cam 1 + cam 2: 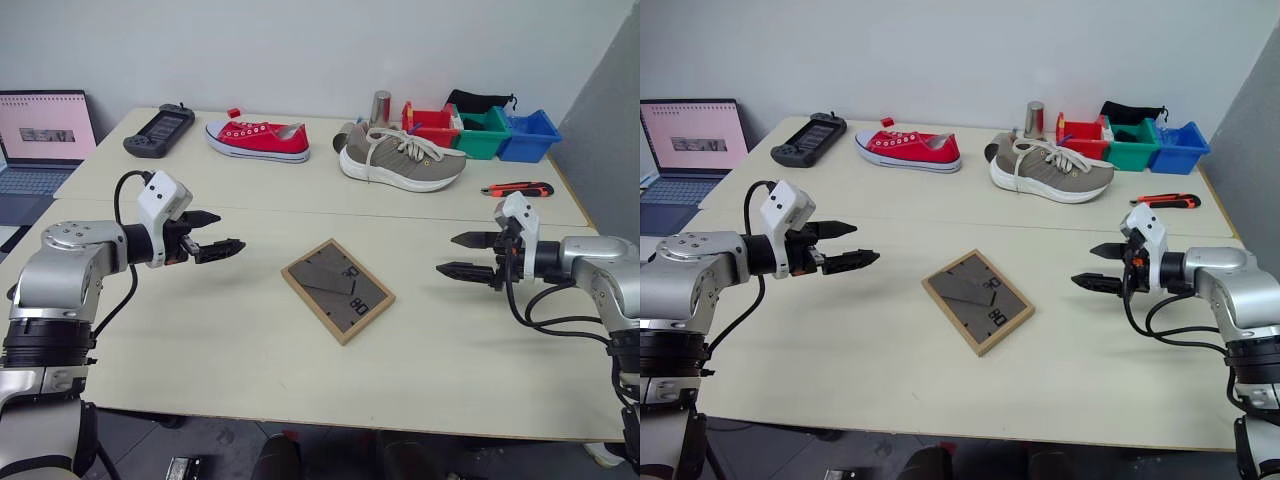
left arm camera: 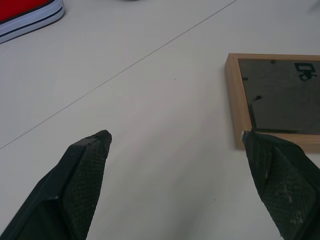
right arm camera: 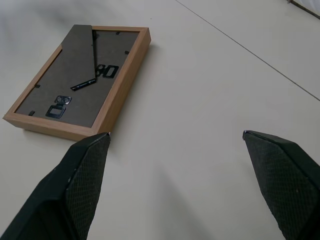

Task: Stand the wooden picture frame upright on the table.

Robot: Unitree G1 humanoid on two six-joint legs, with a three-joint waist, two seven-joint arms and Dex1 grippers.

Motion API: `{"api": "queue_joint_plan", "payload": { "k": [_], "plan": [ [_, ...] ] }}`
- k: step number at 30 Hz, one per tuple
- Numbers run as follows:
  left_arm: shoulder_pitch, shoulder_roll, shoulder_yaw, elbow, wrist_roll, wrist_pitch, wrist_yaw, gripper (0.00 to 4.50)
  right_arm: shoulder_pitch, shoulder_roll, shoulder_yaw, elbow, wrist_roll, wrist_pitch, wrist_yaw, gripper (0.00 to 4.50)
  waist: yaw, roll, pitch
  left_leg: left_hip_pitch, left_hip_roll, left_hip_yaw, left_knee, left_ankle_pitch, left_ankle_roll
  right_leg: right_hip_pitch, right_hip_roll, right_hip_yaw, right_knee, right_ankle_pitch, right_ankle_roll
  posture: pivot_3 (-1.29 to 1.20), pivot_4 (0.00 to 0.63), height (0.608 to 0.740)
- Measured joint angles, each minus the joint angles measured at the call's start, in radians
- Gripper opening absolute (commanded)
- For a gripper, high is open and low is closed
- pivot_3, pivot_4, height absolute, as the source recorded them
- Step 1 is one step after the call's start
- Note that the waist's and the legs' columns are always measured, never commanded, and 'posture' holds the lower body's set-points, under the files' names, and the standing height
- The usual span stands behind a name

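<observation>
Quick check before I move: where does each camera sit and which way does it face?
Head views: look forward and down over the table; both arms show, frame lying back-up between the open left pincer and right pincer.
Left wrist: along its fingers at the frame's corner.
Right wrist: along its fingers at the frame's back.
All share the frame.

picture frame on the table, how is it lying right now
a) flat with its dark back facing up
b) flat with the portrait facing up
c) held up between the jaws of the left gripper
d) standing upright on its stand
a: the wooden picture frame lies flat on the table with its dark back and folded stand facing up, and both grippers hang apart from it with open jaws.
</observation>
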Motion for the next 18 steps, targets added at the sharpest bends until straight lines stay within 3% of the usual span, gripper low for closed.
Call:
{"api": "queue_joint_plan", "payload": {
  "k": [18],
  "plan": [
    [-0.019,0.0,0.0,0.017,0.015,0.026,0.0,4.5,-0.007,0.002,0.002,0.001,-0.002,-0.004,0.004,4.49,0.0,0.0,0.0,0.0,0.0,0.0,0.0,0.0,0.0,0.0,0.0,0.0,0.0,0.0,0.0,0.0,0.15,0.74]
  ]
}}
